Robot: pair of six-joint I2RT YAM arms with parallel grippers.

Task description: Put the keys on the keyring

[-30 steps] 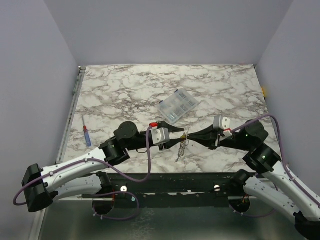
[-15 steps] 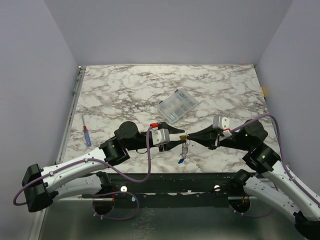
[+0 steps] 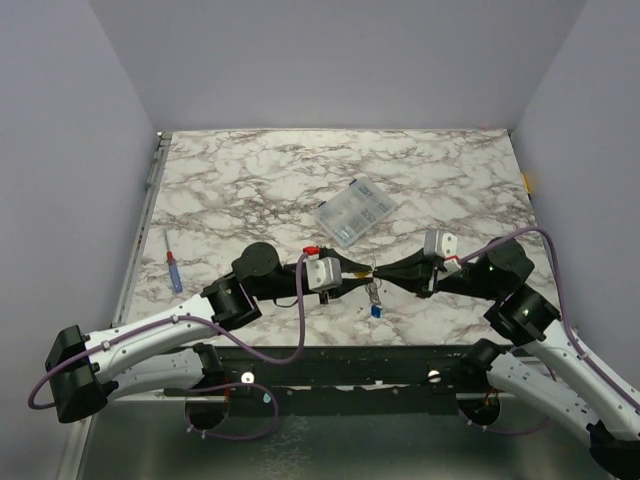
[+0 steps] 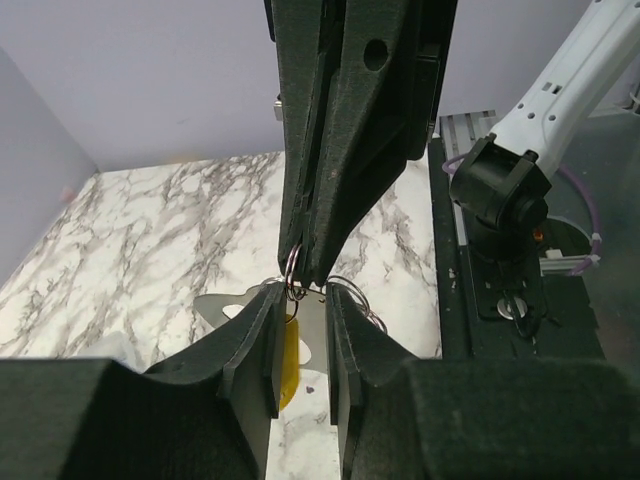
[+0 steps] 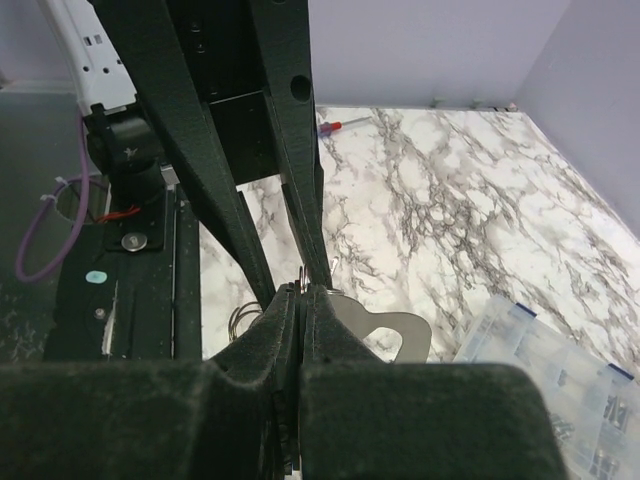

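Seeing the left gripper [image 3: 362, 272] and right gripper [image 3: 383, 272] meeting nose to nose high over the table [image 3: 250, 180], close to its near edge and about mid-width. Noticing the right one's matte black fingers pressing flat together and pinching a thin silvery loop of the keyring [image 3: 371, 291], clearest from the left wrist view. Watching the rest of that ring dangling under the tips as floppy wire coils, with the tiny blue key [image 3: 376, 311] hanging at the bottom, and not managing to tell whether it's touching the marble. Getting only a narrow slot between the left fingers, with the yellow key [image 4: 290, 360] showing in that slot and hugging one inner face. Honestly not being able to tell whether that's a grip on it or just framing it, so calling the left gripper's state unclear. Finding loads of open room across the middle and back of the glossy white top with its grey veining, plain walls closing in on three sides. Spotting the clear, ribbed rectangular box [image 3: 356, 211] sitting at an angle just behind the grippers, apart from both. Seeing the slim blue-and-red screwdriver [image 3: 173, 271] lying well off to the left, near that side's edge rail.
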